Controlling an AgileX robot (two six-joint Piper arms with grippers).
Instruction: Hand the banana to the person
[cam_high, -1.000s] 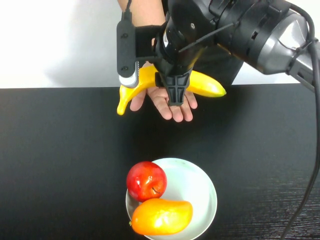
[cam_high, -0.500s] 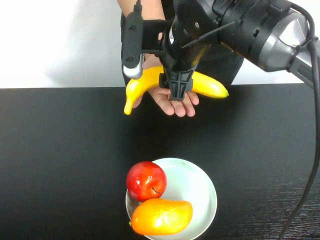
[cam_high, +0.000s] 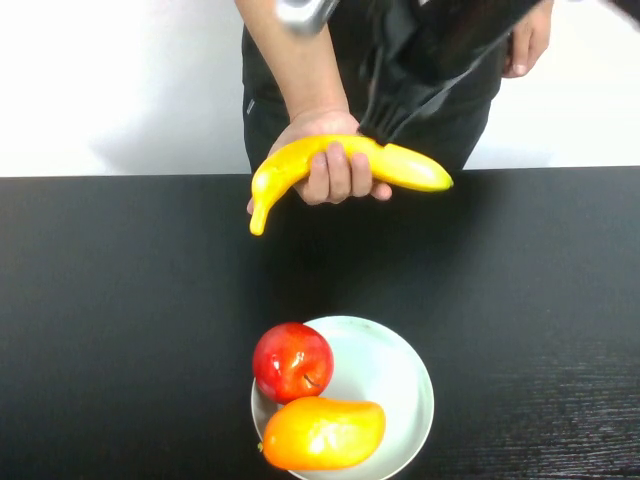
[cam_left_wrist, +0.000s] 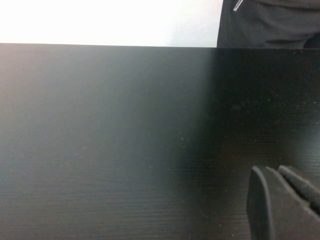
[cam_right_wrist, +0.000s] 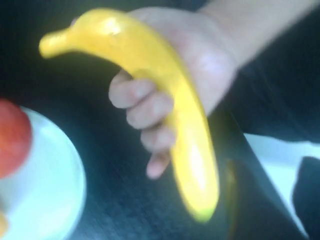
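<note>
The banana (cam_high: 410, 170) is long, curved and bright yellow. The person's hand (cam_high: 330, 150) grips it around the middle, above the far edge of the black table (cam_high: 120, 300). The person (cam_high: 300, 60) stands behind the table in a black top. My right gripper (cam_right_wrist: 277, 200) is nearly shut and empty, lifted up and back from the banana (cam_right_wrist: 190, 150); its arm shows as a dark blur (cam_high: 440, 50) at the top of the high view. My left gripper (cam_left_wrist: 280, 205) is shut, low over bare table, and is out of the high view.
A white bowl (cam_high: 400, 370) at the table's near middle holds a red apple (cam_high: 292, 360) and an orange-yellow mango (cam_high: 322, 432). The bowl (cam_right_wrist: 45, 185) and apple (cam_right_wrist: 10, 137) also show in the right wrist view.
My right gripper has let go of the banana and risen up and away. The person's fingers have closed around the banana, which now rests in the hand alone.
</note>
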